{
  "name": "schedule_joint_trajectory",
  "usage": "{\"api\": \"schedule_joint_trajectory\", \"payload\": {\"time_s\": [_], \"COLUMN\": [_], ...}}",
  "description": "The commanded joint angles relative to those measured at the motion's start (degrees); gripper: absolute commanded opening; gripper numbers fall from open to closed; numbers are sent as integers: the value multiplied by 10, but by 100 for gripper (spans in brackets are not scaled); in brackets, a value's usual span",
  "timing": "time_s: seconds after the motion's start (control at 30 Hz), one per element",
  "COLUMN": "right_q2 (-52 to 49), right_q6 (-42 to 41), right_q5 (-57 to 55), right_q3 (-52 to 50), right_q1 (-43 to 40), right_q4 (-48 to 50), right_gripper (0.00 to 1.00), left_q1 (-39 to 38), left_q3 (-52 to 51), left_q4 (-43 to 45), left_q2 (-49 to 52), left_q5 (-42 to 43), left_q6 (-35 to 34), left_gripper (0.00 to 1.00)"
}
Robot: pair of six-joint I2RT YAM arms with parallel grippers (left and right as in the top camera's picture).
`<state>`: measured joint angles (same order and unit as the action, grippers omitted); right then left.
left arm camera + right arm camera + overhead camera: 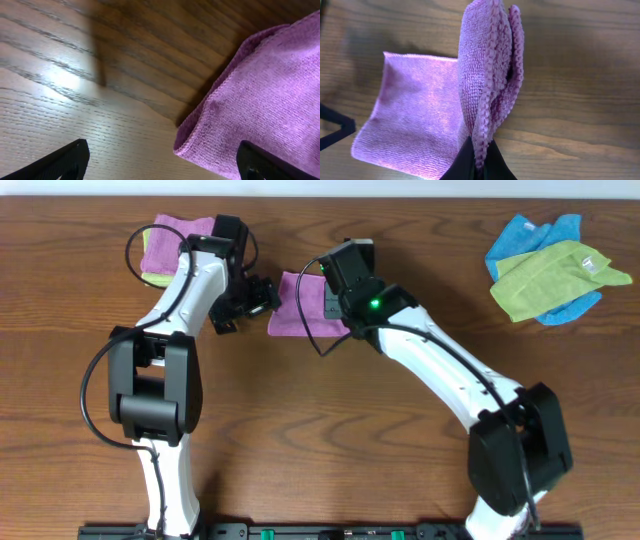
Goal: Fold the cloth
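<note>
The violet-purple cloth (298, 308) lies partly folded at mid-table between the two arms. My right gripper (479, 167) is shut on a doubled edge of the cloth (490, 75) and holds that fold up off the wood, while the rest lies flat to the left. In the overhead view the right gripper (335, 305) sits over the cloth's right side. My left gripper (162, 170) is open just above the table at the cloth's left corner (265, 100). Its right finger (262, 162) is over the cloth and its left finger (65, 162) is over bare wood. No tag shows on the violet-purple cloth.
A pinker purple folded cloth (182, 230) on a lime-green one (152, 268) lies at the back left, behind the left arm. Crumpled blue (528, 238) and green (555, 278) cloths lie at the back right. The table's front edge carries the arm bases.
</note>
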<state>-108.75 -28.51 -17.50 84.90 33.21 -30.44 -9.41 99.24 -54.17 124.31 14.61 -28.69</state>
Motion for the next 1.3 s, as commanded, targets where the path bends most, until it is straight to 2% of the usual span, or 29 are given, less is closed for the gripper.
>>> {"api": "schedule_joint_trajectory", "payload": {"time_s": [0.0, 0.13, 0.17, 0.2, 0.23, 0.3, 0.37, 0.43, 0.47, 0.53, 0.57, 0.63, 0.7, 0.77, 0.83, 0.93, 1.07, 1.1, 1.17, 1.27], "right_q2": [-23, -24, -24, -24, -24, -24, -25, -26, -27, -27, -27, -26, -26, -26, -24, -11, 26, 37, 51, 50], "right_q6": [-15, -15, -15, -15, -15, -15, -16, -24, -23, -23, -23, -23, -23, -23, -30, -64, -63, -63, -42, 70], "right_q5": [0, 0, 1, 5, 13, 49, 90, 112, 113, 112, 108, 93, 77, 64, 52, 29, 30, 35, 51, 83], "right_q3": [13, 13, 13, 13, 13, 13, 13, 13, 13, 13, 13, 13, 13, 13, 13, 14, 14, 14, 14, 11], "right_q1": [13, 14, 14, 14, 14, 14, 14, 17, 19, 23, 24, 25, 25, 24, 23, 23, 23, 23, 23, 23], "right_q4": [9, 32, 43, 55, 63, 80, 92, 97, 97, 97, 97, 96, 89, 72, 43, -18, -79, -97, -128, -163], "right_gripper": [2, 2, 12, 34, 49, 40, 51, 40, 44, 60, 75, 72, 76, 75, 82, 84, 99, 99, 99, 99], "left_q1": [2, 2, 2, 2, 2, 2, 2, 2, 2, 2, 2, 2, 3, 5, 5, 5, 5, 5, 5, 5], "left_q3": [-5, -5, -5, -5, -5, -5, -5, -5, -5, -5, -5, -5, -5, -5, -5, -5, -5, -5, -5, -5], "left_q4": [-9, -11, -11, -11, -11, -11, -11, -11, -11, -11, -11, -11, -11, -11, -13, -21, -31, -31, -31, -31], "left_q2": [5, 5, 5, 5, 5, 5, 5, 5, 5, 5, 5, 5, 5, 5, 5, 5, 5, 5, 5, 5], "left_q5": [-7, -7, -6, -6, -6, -7, -7, -7, -8, -16, -17, -17, -17, -17, -17, -17, -17, -17, -17, -17], "left_q6": [-4, -4, -4, -4, -4, -4, -4, -4, -3, -2, -1, 0, 0, 0, 0, 0, 5, 5, 5, 5], "left_gripper": [95, 95, 95, 95, 95, 95, 95, 95, 95, 95, 95, 95, 95, 95, 95, 95, 95, 95, 95, 95]}}
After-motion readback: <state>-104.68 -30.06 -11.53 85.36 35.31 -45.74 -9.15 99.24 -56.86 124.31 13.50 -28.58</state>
